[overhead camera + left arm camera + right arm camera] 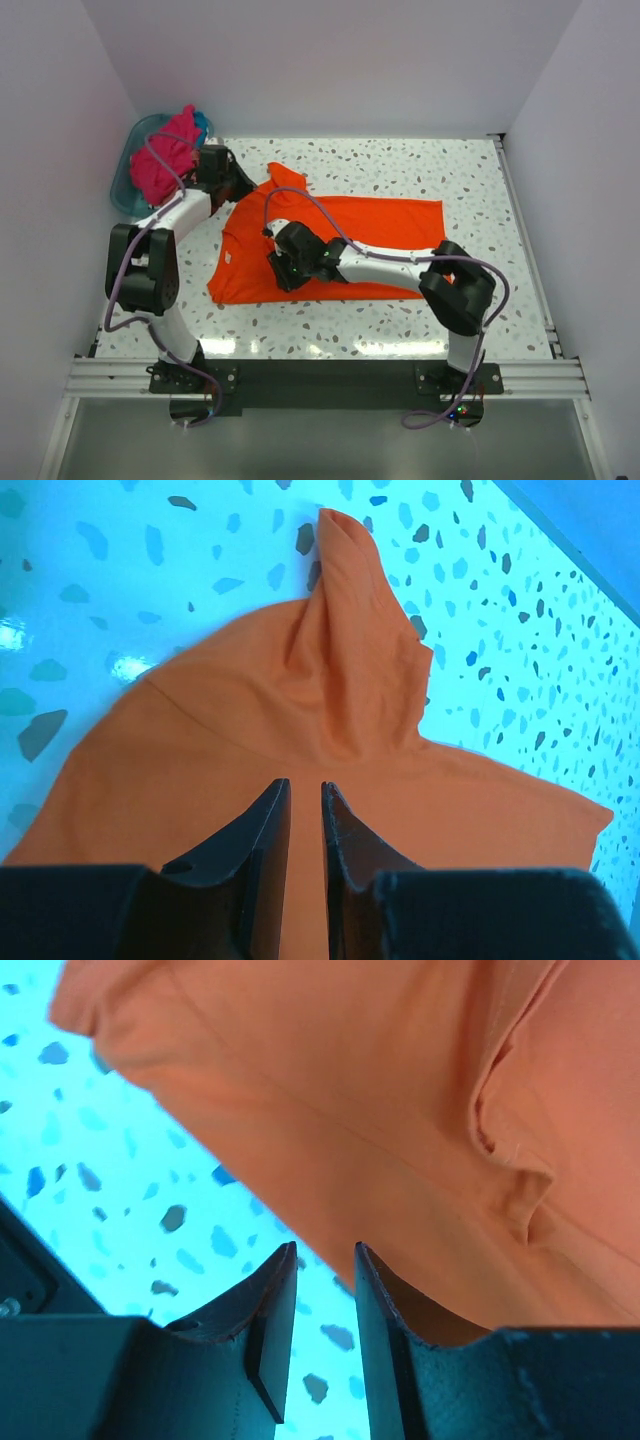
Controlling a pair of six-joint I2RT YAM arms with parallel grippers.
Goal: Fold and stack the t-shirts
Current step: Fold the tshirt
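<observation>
While orange t-shirt lies on the surface, left pincer hangs slightly parted above it. At its edge, right pincer slightly parted, pinching nothing.

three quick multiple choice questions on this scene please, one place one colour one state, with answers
1. Where is the basket? A) far left, by the wall B) near right corner C) dead centre
2. What colour is the shirt heaped on top in the basket? A) white B) pink C) green
3. How does the orange shirt lie? A) rolled in a ball B) folded small C) spread out on the table
Answers: 1 A, it sits against the far left wall; 2 B, a pink shirt tops the heap; 3 C, it lies open across the table.
</observation>
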